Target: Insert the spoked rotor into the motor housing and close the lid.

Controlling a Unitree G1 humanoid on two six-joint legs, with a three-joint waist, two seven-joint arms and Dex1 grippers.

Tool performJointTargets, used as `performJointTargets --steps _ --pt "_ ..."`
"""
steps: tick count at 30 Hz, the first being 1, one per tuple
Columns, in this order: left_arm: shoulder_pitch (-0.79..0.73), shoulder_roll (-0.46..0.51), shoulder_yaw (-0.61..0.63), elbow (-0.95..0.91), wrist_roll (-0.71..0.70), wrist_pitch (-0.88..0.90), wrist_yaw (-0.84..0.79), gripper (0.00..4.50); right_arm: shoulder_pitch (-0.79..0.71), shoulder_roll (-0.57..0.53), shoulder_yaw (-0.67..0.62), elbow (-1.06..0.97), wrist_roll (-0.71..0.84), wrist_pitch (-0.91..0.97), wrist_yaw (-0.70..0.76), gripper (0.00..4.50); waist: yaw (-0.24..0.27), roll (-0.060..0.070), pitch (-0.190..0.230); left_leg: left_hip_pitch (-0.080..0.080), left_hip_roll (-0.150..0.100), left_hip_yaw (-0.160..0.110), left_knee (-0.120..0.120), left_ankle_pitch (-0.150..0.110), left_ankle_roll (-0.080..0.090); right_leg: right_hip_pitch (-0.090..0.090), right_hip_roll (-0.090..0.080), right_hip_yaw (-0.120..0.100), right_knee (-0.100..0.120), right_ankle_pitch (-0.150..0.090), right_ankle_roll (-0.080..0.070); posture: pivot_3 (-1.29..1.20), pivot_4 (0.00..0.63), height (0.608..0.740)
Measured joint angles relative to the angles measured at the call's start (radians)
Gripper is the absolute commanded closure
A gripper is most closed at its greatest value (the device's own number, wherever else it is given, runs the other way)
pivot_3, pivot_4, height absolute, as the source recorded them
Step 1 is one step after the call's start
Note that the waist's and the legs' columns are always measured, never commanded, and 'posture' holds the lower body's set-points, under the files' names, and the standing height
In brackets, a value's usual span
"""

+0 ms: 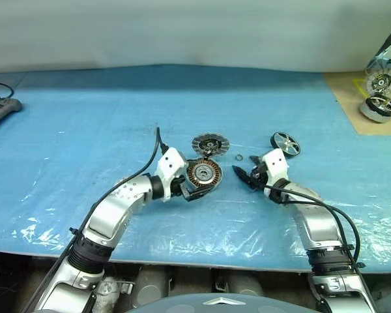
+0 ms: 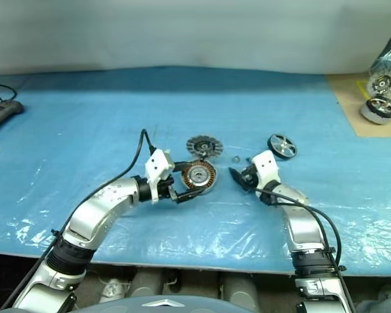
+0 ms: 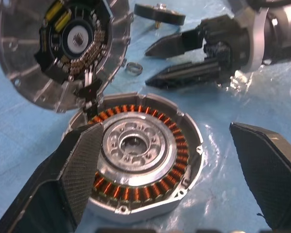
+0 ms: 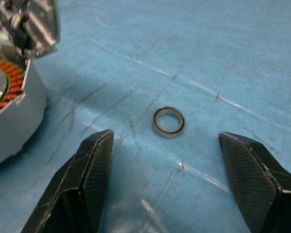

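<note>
The left gripper [image 3: 155, 179] stands wide open around the motor housing [image 3: 138, 155] — one finger [image 3: 80, 170] overlaps the housing's rim in the left wrist view, the other stands clear on the far side, and nothing is clamped. The housing lies flat on the blue surface [image 1: 85, 117], its copper windings facing up. Just beyond it, past the left gripper's fingertips, lies the lid [image 1: 210, 143], open face up and joined to the housing by a short wire. The right gripper [image 4: 177, 184] is open too and holds nothing — a small metal ring [image 4: 169, 121] lies on the surface between and just ahead of its fingers. The spoked rotor [image 1: 285, 143] lies on the surface just beyond the right gripper, well apart from the housing.
</note>
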Motion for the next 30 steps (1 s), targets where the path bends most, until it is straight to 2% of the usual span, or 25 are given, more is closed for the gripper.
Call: performJointTargets --steps 8,18,21,27,30 --pt "0.078 0.061 0.04 -0.065 -0.041 0.01 -0.03 0.0 -0.03 0.008 0.011 0.033 0.012 0.003 -0.011 0.87 0.006 0.0 0.0 -0.002 0.0 0.001 0.0 0.0 0.001 -0.001 0.0 0.0 -0.001 0.0 0.0 0.0 0.15 0.74" --pt "0.006 0.023 0.022 -0.03 -0.034 0.031 -0.009 0.0 -0.048 0.027 0.031 0.119 -0.018 -0.075 -0.047 0.87 0.012 0.0 0.0 0.004 0.0 0.002 -0.001 0.002 0.0 0.004 0.0 0.0 -0.001 0.0 -0.001 0.0 0.15 0.74" --pt "0.029 0.026 0.019 -0.01 -0.026 0.007 -0.012 0.0 -0.029 0.027 0.03 0.106 -0.017 -0.08 -0.052 1.44 0.013 0.0 0.0 0.004 0.0 0.002 -0.001 0.002 0.0 0.004 0.0 0.0 -0.002 0.0 -0.001 0.0 0.15 0.74" --pt "0.089 0.066 0.029 -0.01 -0.02 -0.036 -0.035 0.0 0.009 0.014 0.032 0.078 -0.02 -0.081 -0.044 3.39 0.013 -0.001 -0.001 0.008 0.0 0.002 -0.002 0.001 0.0 0.008 0.0 0.0 -0.003 0.0 -0.001 0.0 0.15 0.74" --pt "0.101 0.077 0.035 -0.028 -0.022 -0.035 -0.035 0.0 0.009 0.013 0.032 0.078 -0.022 -0.076 -0.051 3.39 0.014 -0.001 0.0 0.013 0.0 0.003 -0.003 0.0 -0.003 0.012 0.0 0.001 -0.003 0.0 -0.001 0.0 0.15 0.74"
